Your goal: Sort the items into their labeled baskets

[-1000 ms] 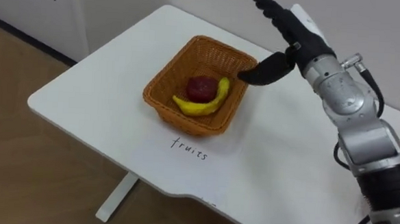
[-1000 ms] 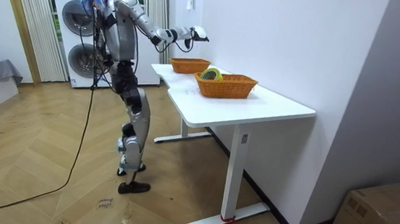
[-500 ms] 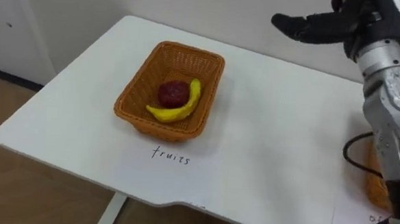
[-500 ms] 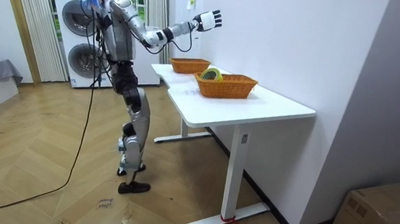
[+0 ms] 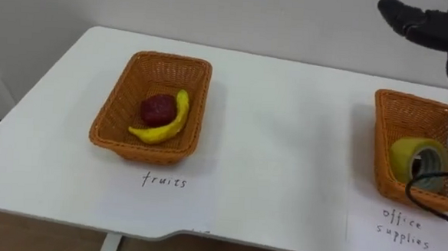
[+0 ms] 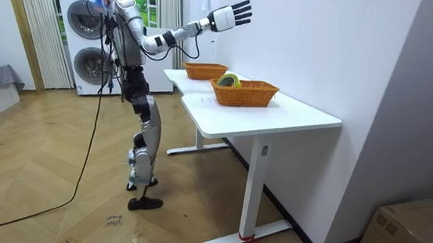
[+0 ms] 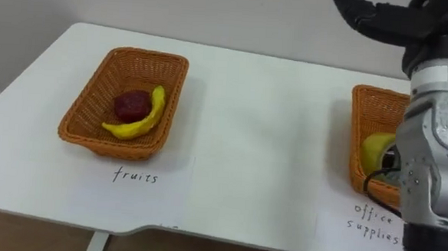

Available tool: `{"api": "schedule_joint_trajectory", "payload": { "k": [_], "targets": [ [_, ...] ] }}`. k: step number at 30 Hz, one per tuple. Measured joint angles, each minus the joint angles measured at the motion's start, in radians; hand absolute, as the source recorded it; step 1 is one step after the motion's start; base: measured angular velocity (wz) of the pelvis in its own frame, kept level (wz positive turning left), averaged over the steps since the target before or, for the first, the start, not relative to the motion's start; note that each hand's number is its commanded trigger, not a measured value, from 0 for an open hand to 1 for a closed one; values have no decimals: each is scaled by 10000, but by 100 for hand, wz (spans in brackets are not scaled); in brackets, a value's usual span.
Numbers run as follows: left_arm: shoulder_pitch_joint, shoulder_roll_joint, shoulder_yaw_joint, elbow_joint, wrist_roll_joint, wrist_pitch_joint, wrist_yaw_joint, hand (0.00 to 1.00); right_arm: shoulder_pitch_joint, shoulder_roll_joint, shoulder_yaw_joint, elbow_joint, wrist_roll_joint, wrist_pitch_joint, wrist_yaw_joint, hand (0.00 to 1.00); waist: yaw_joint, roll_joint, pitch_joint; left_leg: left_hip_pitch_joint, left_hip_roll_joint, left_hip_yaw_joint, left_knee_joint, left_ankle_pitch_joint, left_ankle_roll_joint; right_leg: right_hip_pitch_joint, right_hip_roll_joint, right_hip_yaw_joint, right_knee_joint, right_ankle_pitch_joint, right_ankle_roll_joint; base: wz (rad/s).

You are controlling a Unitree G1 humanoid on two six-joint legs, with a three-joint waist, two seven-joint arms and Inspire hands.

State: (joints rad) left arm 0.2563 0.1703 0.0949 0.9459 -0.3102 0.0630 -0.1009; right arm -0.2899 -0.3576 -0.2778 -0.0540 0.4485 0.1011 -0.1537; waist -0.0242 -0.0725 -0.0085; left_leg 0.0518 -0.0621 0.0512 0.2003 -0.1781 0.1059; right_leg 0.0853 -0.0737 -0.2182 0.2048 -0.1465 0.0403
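— Banana [image 5: 162,126] and red fruit [image 5: 157,108] are seen lying touching in the left basket [image 5: 126,93] on the white table [image 5: 284,144].
— And further right?
— A yellow tape roll [image 5: 418,159] is seen in the right basket [image 5: 400,115].
— The right hand [image 5: 432,29]?
— Held high above the table, fingers spread straight, nothing grasped.

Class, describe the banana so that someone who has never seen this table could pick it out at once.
Start at the white table and find the orange wicker basket on its left side. Two fruits lie inside it, side by side. The banana is the long, curved yellow one, next to the round dark red fruit.
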Motion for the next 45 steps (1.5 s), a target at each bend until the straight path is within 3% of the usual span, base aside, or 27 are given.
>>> {"api": "schedule_joint_trajectory", "payload": {
  "k": [7, 15, 19, 22, 31, 37, 40, 45],
  "targets": [
    [235, -81, 123, 156, -69, -124, 116, 0, 24, -3, -1029, -451, 740, -365, -444, 0, -552, 42, 8, 66, 108, 300, -35, -81, -54, -81, 135, 556, -35, 27, -38, -14],
    [405, -351, 218, 154, -119, -239, 526, 0, 1340, -7, -2198, -935, 1237, -395, -1752, 0, -924, 2, -44, 126, 250, 662, -152, -115, -145, -312, 297, 922, -11, 77, -105, -16],
    [465, -369, 260, 154, -118, -258, 757, 0, 1829, -5, -2654, -899, 2151, -526, -2685, 0, -959, -57, -6, 124, 327, 879, -188, -149, -193, -340, 384, 1129, -16, 112, -159, -20],
    [448, -371, 270, 140, -120, -275, 916, 0, 2221, 2, -2945, -426, 2467, -827, -3308, 0, -1103, -139, 30, 148, 352, 886, -200, -167, -223, -318, 409, 1126, -25, 116, -167, 0],
    [420, -354, 308, -64, -37, -325, 1071, 0, 3506, 47, -3729, 1208, 2645, -1183, -5423, 0, -1341, -19, 32, 95, 357, 905, -223, -185, -251, -467, 412, 1121, -14, 95, -193, 0],
    [398, -312, 500, -303, -110, -327, 1364, 0, 4324, 133, -4045, 2489, 3977, -1593, -6423, 0, -1397, -11, 30, 118, 349, 1033, -320, -180, -250, -498, 441, 1358, -132, 32, -216, -7],
    [372, -277, 525, -320, -103, -329, 1400, 0, 4420, 287, -4188, 3618, 4349, -1767, -6752, 0, -1463, 18, 14, 120, 359, 1101, -324, -175, -252, -499, 458, 1365, -168, 33, -216, -3],
    [305, -286, 572, -682, -106, -335, 1600, 0, 4917, 869, -4265, 5328, 5522, -2204, -6933, 0, -1649, 72, 6, 126, 369, 1097, -369, -200, -270, -498, 472, 1369, -171, -6, -217, 0]
  ]
}}
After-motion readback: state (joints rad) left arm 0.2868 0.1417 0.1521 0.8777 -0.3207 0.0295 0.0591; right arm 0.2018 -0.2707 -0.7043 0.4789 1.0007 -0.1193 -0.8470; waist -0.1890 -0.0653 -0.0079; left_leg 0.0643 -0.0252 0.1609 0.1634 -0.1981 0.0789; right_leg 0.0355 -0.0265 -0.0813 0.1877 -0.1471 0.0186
